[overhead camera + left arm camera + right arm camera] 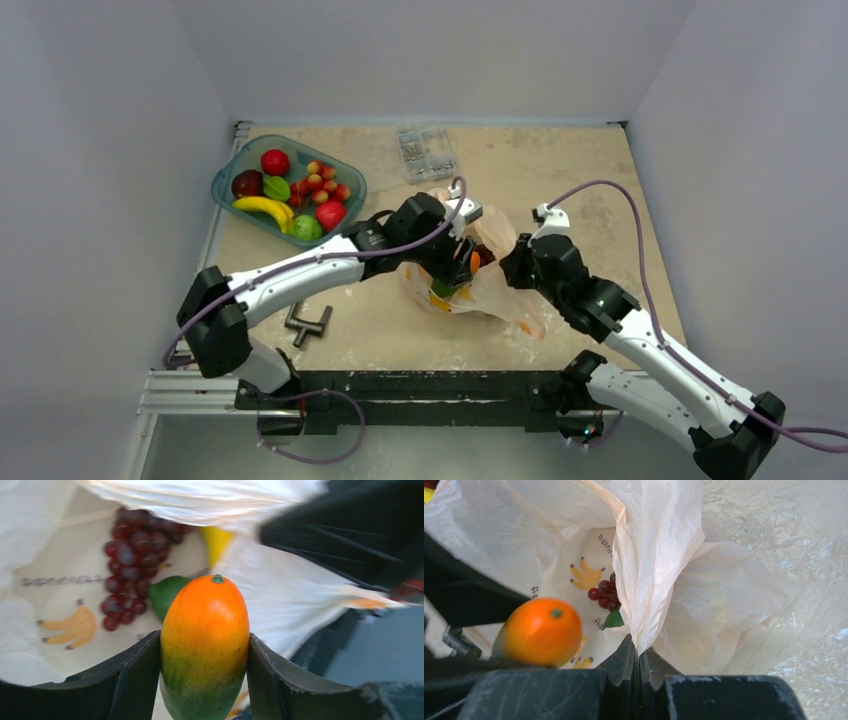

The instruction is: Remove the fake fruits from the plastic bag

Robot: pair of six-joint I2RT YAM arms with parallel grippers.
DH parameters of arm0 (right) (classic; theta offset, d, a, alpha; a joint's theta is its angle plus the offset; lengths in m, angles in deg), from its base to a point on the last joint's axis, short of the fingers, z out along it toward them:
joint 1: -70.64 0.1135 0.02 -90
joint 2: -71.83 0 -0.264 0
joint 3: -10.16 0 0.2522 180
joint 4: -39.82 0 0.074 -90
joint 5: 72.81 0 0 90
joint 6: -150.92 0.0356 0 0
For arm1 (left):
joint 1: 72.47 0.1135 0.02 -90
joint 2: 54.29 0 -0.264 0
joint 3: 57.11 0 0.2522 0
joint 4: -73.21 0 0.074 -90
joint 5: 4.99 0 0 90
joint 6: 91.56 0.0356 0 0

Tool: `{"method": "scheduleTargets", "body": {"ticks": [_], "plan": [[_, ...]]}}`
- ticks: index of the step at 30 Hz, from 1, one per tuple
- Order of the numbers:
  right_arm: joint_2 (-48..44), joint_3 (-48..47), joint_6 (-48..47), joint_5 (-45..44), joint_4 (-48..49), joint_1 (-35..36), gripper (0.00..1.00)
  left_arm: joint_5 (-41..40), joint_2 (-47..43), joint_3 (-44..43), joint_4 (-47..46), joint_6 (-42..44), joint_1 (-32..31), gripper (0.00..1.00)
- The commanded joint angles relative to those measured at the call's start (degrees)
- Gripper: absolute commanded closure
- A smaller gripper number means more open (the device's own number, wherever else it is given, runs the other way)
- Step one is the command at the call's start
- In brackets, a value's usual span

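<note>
The plastic bag (503, 292) lies crumpled mid-table, pale orange with banana print. My left gripper (455, 272) is at its mouth, shut on an orange-and-green mango-like fake fruit (205, 640), which also shows in the right wrist view (541, 630). Inside the bag (285, 595) lie a dark red grape cluster (132, 555), a green leaf (167, 594) and a bit of something yellow (216, 542). My right gripper (638, 649) is shut on a fold of the bag's rim (664, 555) and holds it up. The grapes (604, 592) show there too.
A teal tray (225, 180) at the back left holds several fake fruits: red apples, a banana, a lime, small red-yellow ones. A clear box of small parts (425, 150) stands at the back. A grey metal clamp (308, 322) lies near the left arm.
</note>
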Motion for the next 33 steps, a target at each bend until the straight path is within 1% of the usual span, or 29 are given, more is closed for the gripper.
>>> {"method": "scheduleTargets", "body": {"ticks": [1, 4, 7, 10, 12, 14, 16, 19, 22, 25, 27, 30, 33], "plan": [[1.0, -1.5, -1.5, -2.6, 1.1, 0.4, 1.00, 18.2, -8.9, 2.4, -11.7, -3.9, 0.3, 0.94], [0.7, -1.2, -1.7, -2.4, 1.2, 0.3, 1.00, 20.9, -12.8, 1.9, -14.8, -5.1, 0.4, 0.94], [0.2, -0.7, -1.2, -2.0, 1.8, 0.3, 1.00, 21.3, -15.8, -0.2, -14.2, -5.1, 1.4, 0.95], [0.2, -0.6, -0.9, -1.7, 1.5, 0.3, 1.00, 18.0, -19.4, -2.0, -10.9, -4.2, 3.2, 0.96], [0.0, -0.7, -0.9, -1.7, 1.2, 0.3, 1.00, 12.7, -22.6, -2.3, -8.3, -3.4, 4.8, 0.97], [-0.4, -0.5, -0.7, -1.9, 1.0, 0.3, 1.00, 6.1, -26.5, -2.2, -5.5, -2.9, 7.3, 1.00], [-0.9, -0.2, -0.6, -1.8, 1.3, 0.3, 1.00, -1.7, -29.9, -1.3, -2.9, -2.9, 9.7, 1.00], [-0.8, -0.3, -0.7, -1.7, 1.6, 0.3, 1.00, -16.1, -33.6, -0.6, 2.9, -3.9, 13.5, 1.00], [-0.2, -0.9, -0.9, -1.5, 1.4, 0.3, 1.00, -25.6, -36.0, 0.6, 6.9, -5.7, 19.1, 1.00], [0.3, -1.1, -1.0, -1.4, 1.4, 0.3, 1.00, -26.5, -37.1, 3.8, 5.1, -6.2, 26.2, 1.00], [0.4, -1.0, -1.1, -1.1, 1.7, 0.3, 1.00, -26.2, -35.7, 4.8, 3.9, -9.3, 31.3, 1.00], [1.0, -1.1, -1.1, -0.8, 2.1, 0.3, 1.00, -24.7, -31.0, 5.3, 0.0, -12.2, 37.1, 1.00], [1.6, -1.5, -1.1, -0.7, 1.9, 0.3, 1.00, -23.8, -24.5, 5.3, -5.6, -14.4, 41.6, 1.00]]}}
